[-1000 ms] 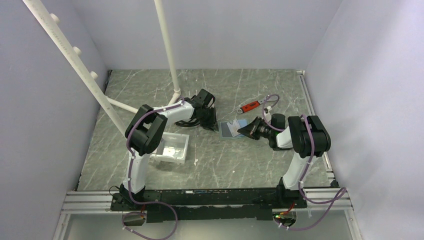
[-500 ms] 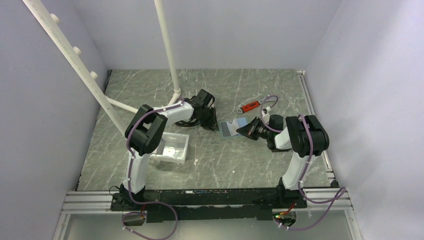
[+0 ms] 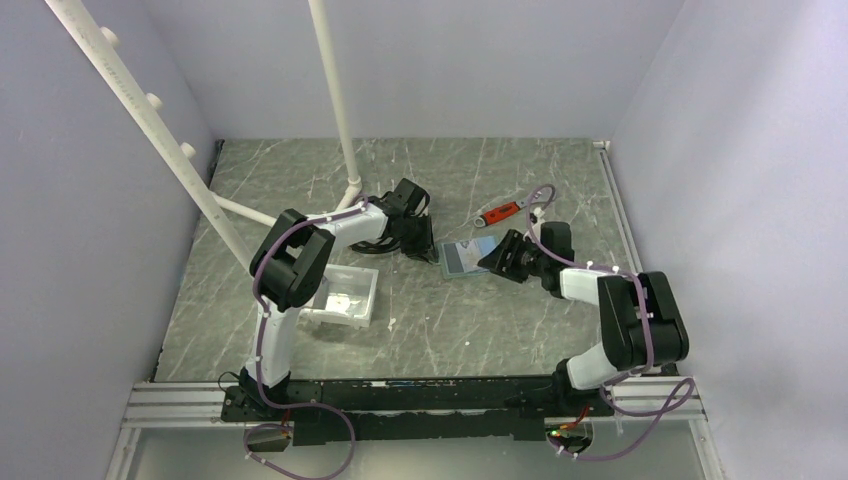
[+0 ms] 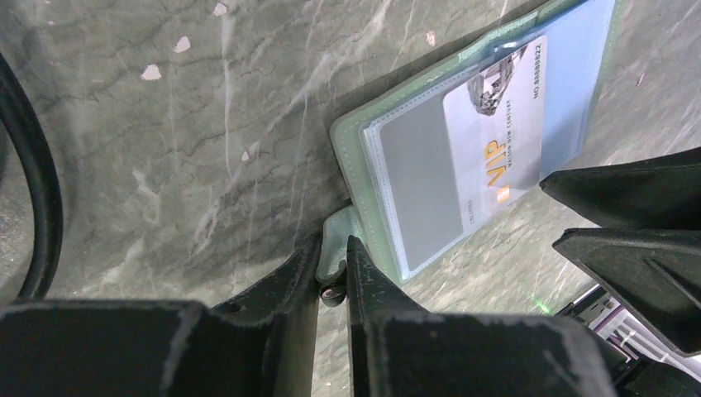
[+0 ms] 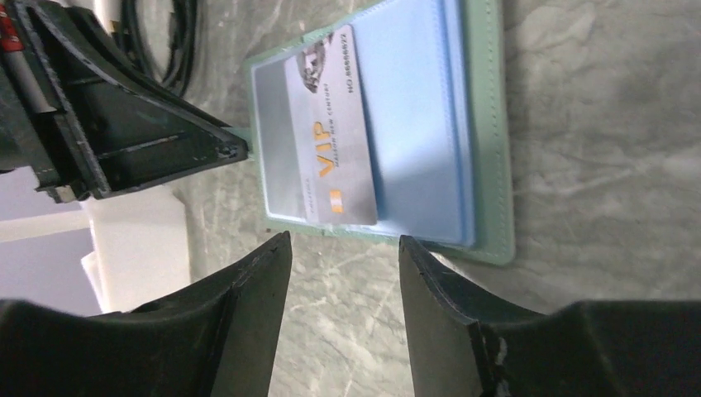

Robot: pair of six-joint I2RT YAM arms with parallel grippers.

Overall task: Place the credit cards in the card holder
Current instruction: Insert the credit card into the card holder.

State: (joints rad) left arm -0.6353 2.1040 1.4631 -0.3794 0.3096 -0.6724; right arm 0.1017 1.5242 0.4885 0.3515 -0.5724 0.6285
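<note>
Your left tool (image 4: 333, 273) is clamped on the corner tab of the card holder (image 4: 345, 136), which lies open on the counter. Your right tool (image 5: 345, 241) stands apart beside the silver card (image 5: 335, 132), which looks only partway into its pocket. Push the free edge squarely, low and flat.

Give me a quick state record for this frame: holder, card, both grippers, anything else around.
card holder: open flat, pockets up
card: silver VIP card at the clear pocket; how far in, cannot tell
left gripper: shut on the card holder's edge tab
right gripper: open, empty, just off the card's near end
wrench: red handle, beyond the card holder, untouched
tray: white, beside the left arm
</note>
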